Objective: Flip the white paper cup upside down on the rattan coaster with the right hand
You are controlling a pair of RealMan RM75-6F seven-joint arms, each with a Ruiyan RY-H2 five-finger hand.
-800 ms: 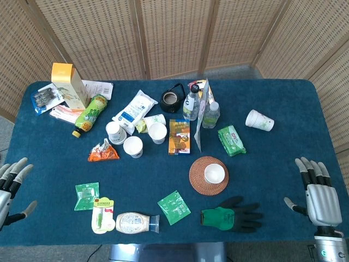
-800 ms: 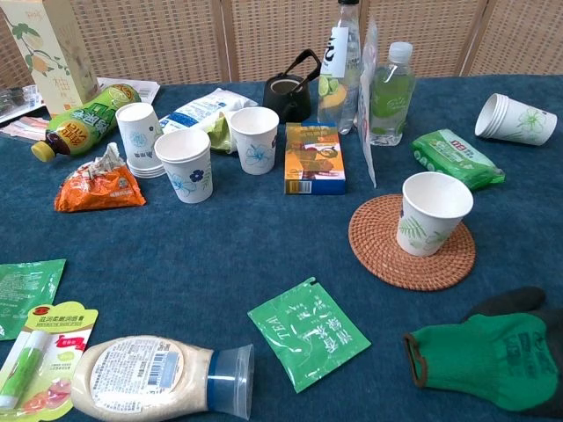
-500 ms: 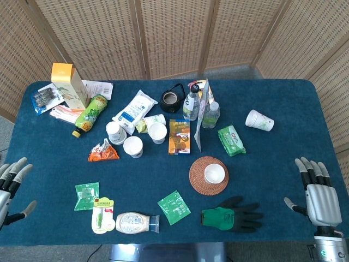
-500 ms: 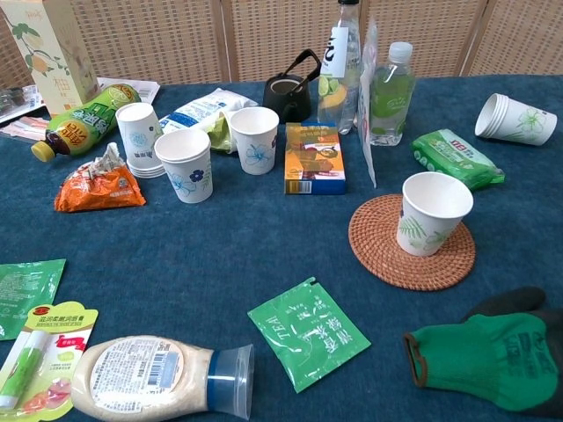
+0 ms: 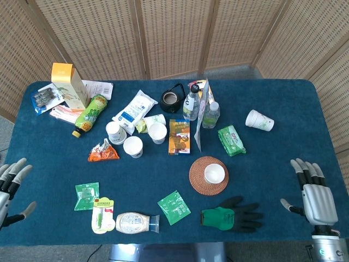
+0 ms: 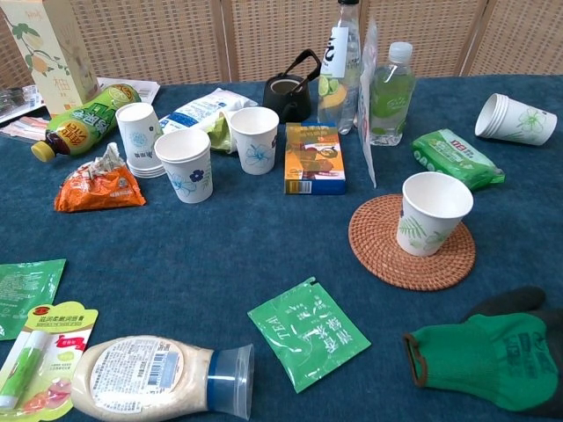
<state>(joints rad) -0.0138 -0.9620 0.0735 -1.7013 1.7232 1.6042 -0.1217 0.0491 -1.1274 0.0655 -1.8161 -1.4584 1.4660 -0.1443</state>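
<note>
A white paper cup (image 5: 214, 173) (image 6: 431, 212) with a green leaf print stands upright, mouth up, on the round rattan coaster (image 5: 199, 184) (image 6: 376, 247) right of the table's middle. My right hand (image 5: 313, 190) hovers at the table's right front edge, fingers spread and holding nothing, well to the right of the cup. At the left front edge my left hand (image 5: 11, 187) is open and empty too. Neither hand shows in the chest view.
A green and black glove (image 5: 231, 215) lies just in front of the coaster. A snack box (image 5: 179, 136), two bottles (image 5: 210, 114), a green wipes pack (image 5: 232, 140) and several paper cups (image 5: 133, 146) stand behind it. A tipped cup stack (image 5: 259, 120) lies at the right back.
My right hand has shifted slightly to the left and toward the table. The cup and the left hand have not moved.
</note>
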